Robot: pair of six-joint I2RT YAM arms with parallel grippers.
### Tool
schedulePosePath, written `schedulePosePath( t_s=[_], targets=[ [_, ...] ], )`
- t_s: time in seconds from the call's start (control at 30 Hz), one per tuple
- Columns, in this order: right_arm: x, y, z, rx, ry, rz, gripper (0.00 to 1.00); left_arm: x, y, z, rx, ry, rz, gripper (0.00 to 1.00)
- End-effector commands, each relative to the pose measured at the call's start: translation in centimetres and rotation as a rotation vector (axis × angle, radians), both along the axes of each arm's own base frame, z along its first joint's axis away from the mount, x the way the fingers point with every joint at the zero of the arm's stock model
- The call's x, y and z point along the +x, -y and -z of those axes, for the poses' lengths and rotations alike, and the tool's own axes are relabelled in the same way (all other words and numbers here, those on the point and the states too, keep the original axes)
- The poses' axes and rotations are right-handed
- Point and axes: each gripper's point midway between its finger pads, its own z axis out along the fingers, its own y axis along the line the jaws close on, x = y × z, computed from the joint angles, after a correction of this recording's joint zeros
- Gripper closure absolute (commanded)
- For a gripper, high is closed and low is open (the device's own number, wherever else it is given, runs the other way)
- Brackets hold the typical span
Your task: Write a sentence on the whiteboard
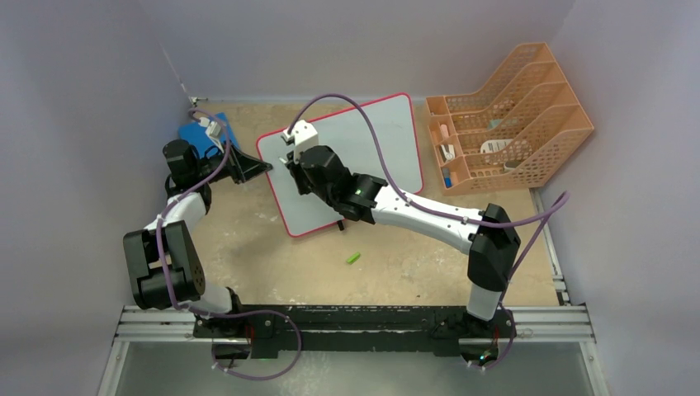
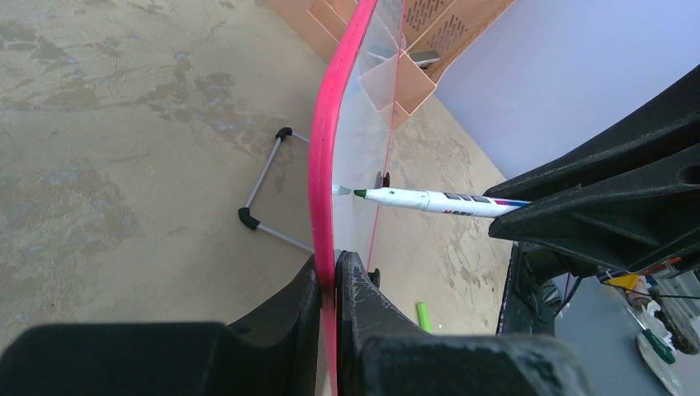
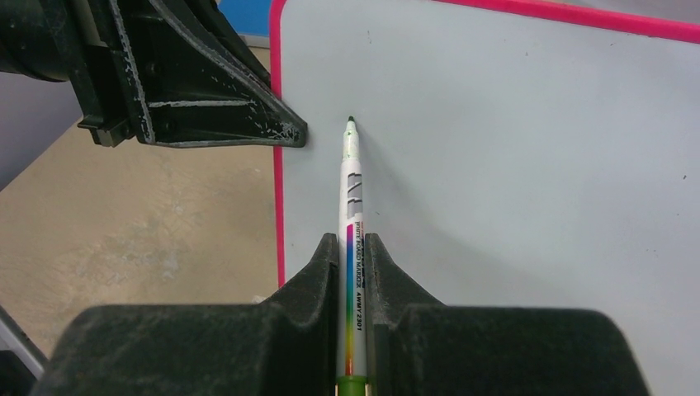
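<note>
The left tool (image 2: 334, 266) pinches the board (image 3: 512, 165) by its edge, the right tool (image 3: 353, 247) squeezes the pen (image 3: 350, 186), tip by the bare board; writing should start next.

"ARMY 2301" on the marker (image 3: 353, 206)

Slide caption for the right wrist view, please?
Right pincer aims marker at whiteboard; left pincer clamps its rim.

Count: 1 whiteboard (image 1: 363, 140), 1 marker (image 3: 352, 206), 1 loose green cap (image 1: 353, 258) on the desk (image 1: 272, 264), 1 orange rack (image 1: 528, 107), 1 blue pad (image 1: 191, 134), 1 base rail (image 1: 355, 322). 2 arms: left arm (image 1: 165, 264), right arm (image 1: 429, 216), 1 purple cable (image 1: 340, 96) each, so 2 cables. Board stand shows 2 black feet (image 2: 246, 217). Rack contents too small to tally
</note>
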Motion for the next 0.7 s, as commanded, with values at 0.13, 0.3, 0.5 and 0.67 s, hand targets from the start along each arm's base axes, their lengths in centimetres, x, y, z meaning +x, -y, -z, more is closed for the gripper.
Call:
schedulePosePath(
  t_s=[0.13,0.3,0.5,0.67],
  targets=[
    [0.29,-0.45,-1.21,0.016,0.013,0.013,1.0,0.1,0.56,-1.5,0.025,0.074,0.03,1.0],
    [0.19,-0.47,-0.96,0.011,0.005,0.012,1.0,0.08,0.57,-1.47,0.024,0.073,0.03,1.0],
    [0.28,-0.28,-0.89,0.008,0.003,0.022,1.0,0.1,0.56,-1.52,0.025,0.075,0.03,1.0],
    [0.21,0.0,-0.78,0.014,-0.004,0.036,1.0,0.09,0.55,-1.48,0.024,0.074,0.029,1.0]
  ],
)
